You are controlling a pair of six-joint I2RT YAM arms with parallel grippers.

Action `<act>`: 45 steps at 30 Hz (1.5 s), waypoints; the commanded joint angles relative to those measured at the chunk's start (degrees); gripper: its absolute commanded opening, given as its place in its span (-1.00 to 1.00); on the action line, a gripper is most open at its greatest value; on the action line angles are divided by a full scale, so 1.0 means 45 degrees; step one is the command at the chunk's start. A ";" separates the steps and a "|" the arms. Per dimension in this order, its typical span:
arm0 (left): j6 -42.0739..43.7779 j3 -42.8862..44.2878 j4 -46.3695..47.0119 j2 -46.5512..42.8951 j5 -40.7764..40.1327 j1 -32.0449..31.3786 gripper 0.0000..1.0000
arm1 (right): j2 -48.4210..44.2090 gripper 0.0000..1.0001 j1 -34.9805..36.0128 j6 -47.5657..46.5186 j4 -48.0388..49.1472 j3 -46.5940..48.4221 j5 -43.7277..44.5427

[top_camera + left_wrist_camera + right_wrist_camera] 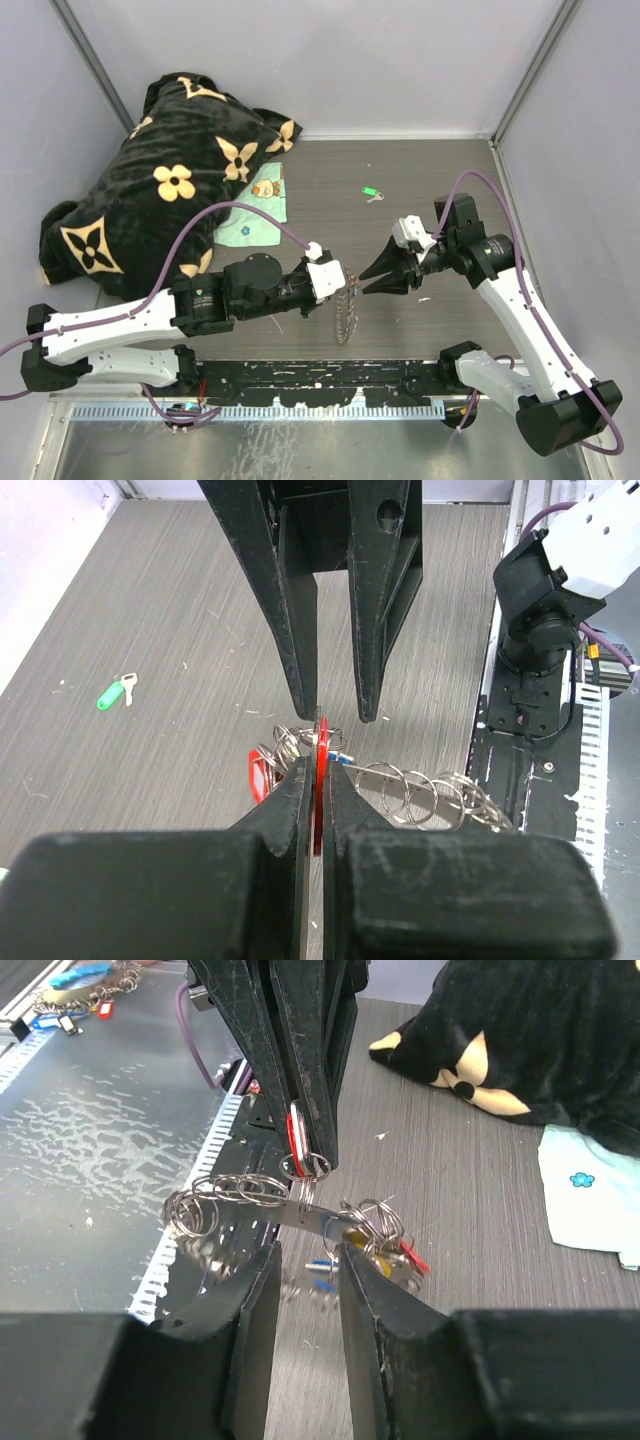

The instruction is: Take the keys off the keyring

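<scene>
The left gripper is clenched on a red key tag. The keyring hangs from that tag, its keys bunched just beyond the right gripper, whose jaws stand parted.

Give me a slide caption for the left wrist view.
Left fingers pinch a red key tag while open right fingers hover near the keyring.

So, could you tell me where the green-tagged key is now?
In the top view the green-tagged key lies alone on the table, beyond the right gripper and right of the pale green cloth.
</scene>
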 commanded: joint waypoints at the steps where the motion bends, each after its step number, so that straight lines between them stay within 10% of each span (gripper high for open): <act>1: -0.0165 0.0326 0.1452 -0.0195 0.0191 -0.0028 -1.00 | -0.0017 -0.30 -0.0059 0.0352 0.0794 -0.0307 -0.0738; 45: -0.0282 0.1046 0.1442 0.0551 0.0367 -0.0028 -1.00 | -0.0666 -0.40 -0.0349 0.0162 0.0978 -0.1047 -0.0339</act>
